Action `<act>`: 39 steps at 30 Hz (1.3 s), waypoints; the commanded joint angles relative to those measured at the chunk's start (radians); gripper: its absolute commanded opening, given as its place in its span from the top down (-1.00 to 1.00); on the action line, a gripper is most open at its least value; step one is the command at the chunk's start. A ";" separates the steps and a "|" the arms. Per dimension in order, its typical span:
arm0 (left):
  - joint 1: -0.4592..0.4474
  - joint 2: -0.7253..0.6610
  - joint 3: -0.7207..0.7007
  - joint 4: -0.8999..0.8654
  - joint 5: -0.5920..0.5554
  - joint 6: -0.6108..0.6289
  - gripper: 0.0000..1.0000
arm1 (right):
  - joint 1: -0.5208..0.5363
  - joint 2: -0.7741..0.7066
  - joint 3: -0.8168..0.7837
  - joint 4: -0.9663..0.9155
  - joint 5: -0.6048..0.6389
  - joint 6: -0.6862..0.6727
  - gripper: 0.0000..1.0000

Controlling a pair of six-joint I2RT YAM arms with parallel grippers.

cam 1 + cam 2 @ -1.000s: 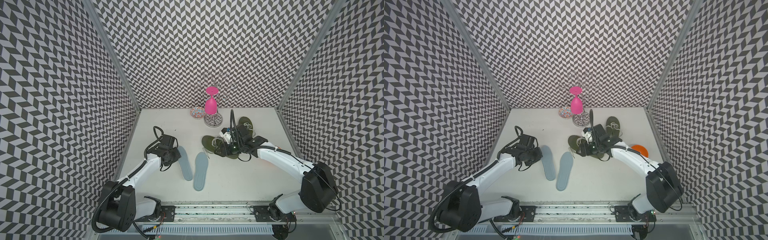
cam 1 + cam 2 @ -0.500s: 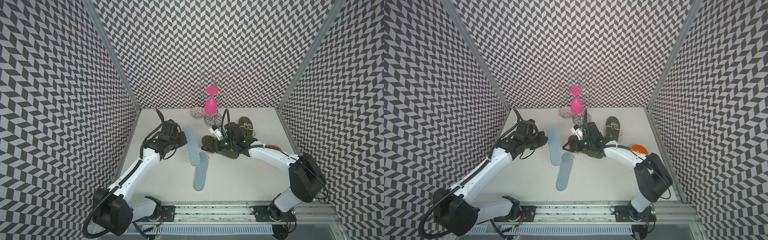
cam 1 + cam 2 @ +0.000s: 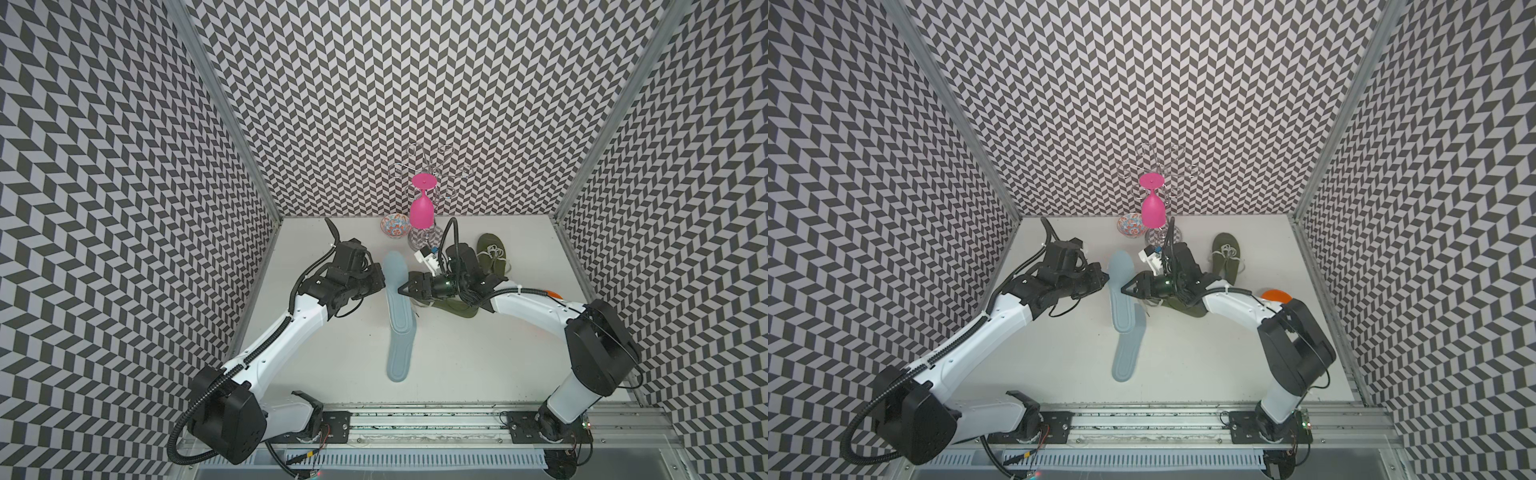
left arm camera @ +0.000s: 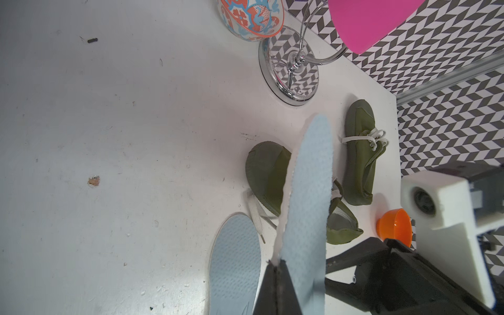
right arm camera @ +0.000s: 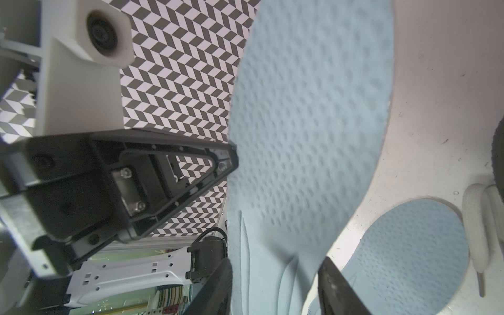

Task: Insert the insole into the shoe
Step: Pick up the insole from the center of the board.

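The left gripper [image 4: 275, 266] clamps the raised insole [image 4: 311, 191]. The right gripper [image 5: 275, 275] straddles it, and whether it pinches is unclear. At the centre of a top view, its arm covers most of the shoe [image 3: 457, 309].

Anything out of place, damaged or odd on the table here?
The nearer olive shoe's white lace is undone, trailing on the tabletop toward the flat-lying insole. The tabletop also has a small chipped spot showing brown. The lifted insole in the left gripper looks intact.
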 commanded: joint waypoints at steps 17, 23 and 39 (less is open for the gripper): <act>0.009 0.054 0.071 -0.056 0.085 0.424 -0.25 | -0.022 -0.026 0.094 -0.355 0.132 -0.383 0.81; 0.009 0.112 0.143 -0.076 0.161 0.696 -0.40 | -0.020 -0.045 0.112 -0.561 0.217 -0.600 0.83; 0.050 0.344 0.346 -0.212 0.441 1.041 -0.37 | -0.012 -0.057 0.133 -0.660 0.186 -0.756 0.81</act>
